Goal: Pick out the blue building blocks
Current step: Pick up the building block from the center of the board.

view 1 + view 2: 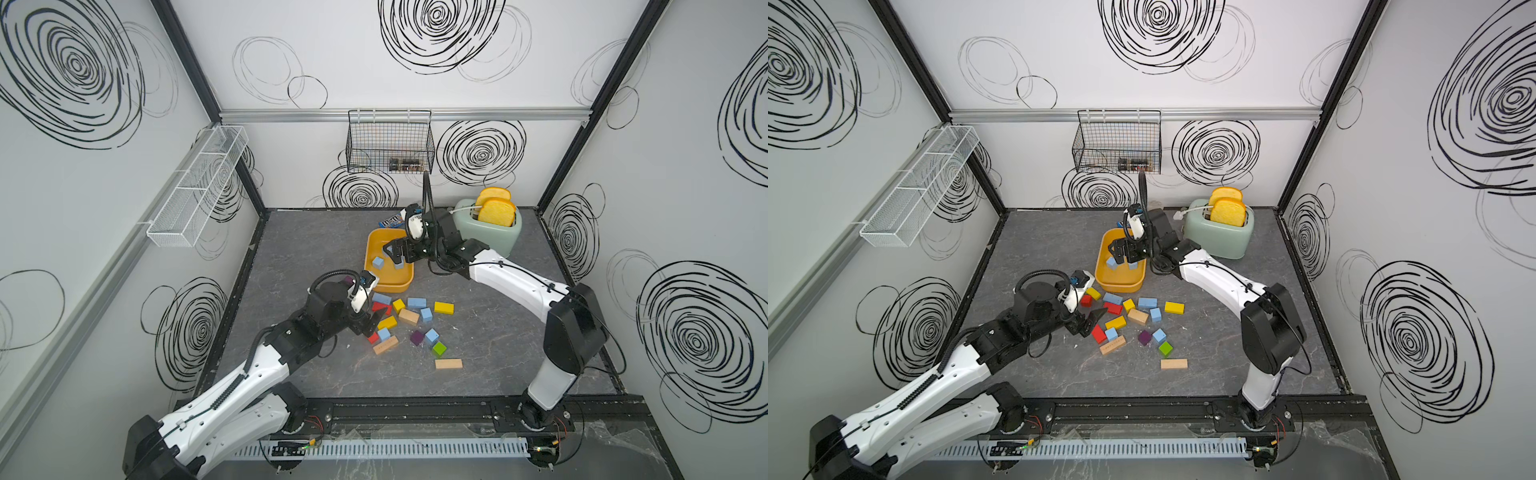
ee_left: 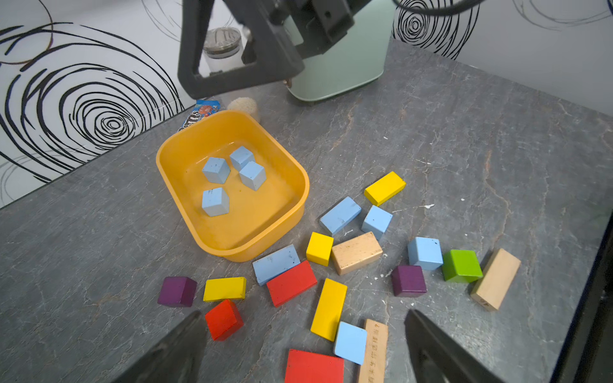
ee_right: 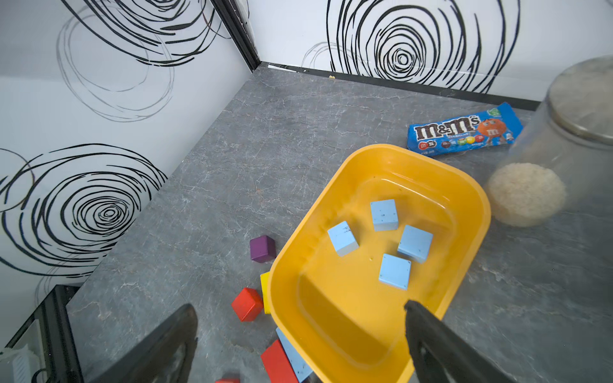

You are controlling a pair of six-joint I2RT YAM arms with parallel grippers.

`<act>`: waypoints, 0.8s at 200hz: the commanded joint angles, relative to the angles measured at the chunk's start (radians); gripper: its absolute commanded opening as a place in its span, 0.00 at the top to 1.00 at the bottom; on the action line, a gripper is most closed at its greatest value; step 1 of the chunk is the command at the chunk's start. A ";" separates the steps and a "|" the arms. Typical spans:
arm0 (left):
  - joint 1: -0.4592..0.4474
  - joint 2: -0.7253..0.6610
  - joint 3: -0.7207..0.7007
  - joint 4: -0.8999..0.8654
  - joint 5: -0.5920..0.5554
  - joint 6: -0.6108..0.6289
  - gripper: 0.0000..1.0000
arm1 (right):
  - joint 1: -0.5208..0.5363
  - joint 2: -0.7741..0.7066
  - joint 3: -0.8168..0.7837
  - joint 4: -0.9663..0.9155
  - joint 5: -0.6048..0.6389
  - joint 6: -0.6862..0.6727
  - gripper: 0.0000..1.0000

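4 blue cubes (image 3: 384,215) in yellow bin (image 3: 335,195), centre-right, under R gripper (image 3: 298,306), jaws wide, empty. L gripper (image 2: 302,314) same; blue brick (image 2: 340,215) flat, axis diagonal.

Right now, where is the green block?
In both top views the green block sits on the table, toward the robot's right, beside a blue cube, between a purple cube and a plain wood brick.

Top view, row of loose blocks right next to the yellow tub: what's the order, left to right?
Long matte light-blue brick → small yellow cube → second light-blue brick → yellow rectangular brick. I left out the light-blue cube because it overlaps the second light-blue brick.
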 commanded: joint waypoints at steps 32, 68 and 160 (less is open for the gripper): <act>-0.092 -0.075 -0.035 0.038 -0.015 -0.039 0.04 | -0.007 -0.185 -0.152 -0.012 0.069 -0.026 0.02; -0.155 -0.106 -0.085 0.066 -0.009 -0.038 0.04 | -0.007 -0.276 -0.249 -0.072 0.110 -0.045 0.02; -0.216 -0.089 -0.166 0.113 -0.009 -0.021 0.04 | 0.007 -0.445 -0.488 -0.249 0.163 -0.017 0.00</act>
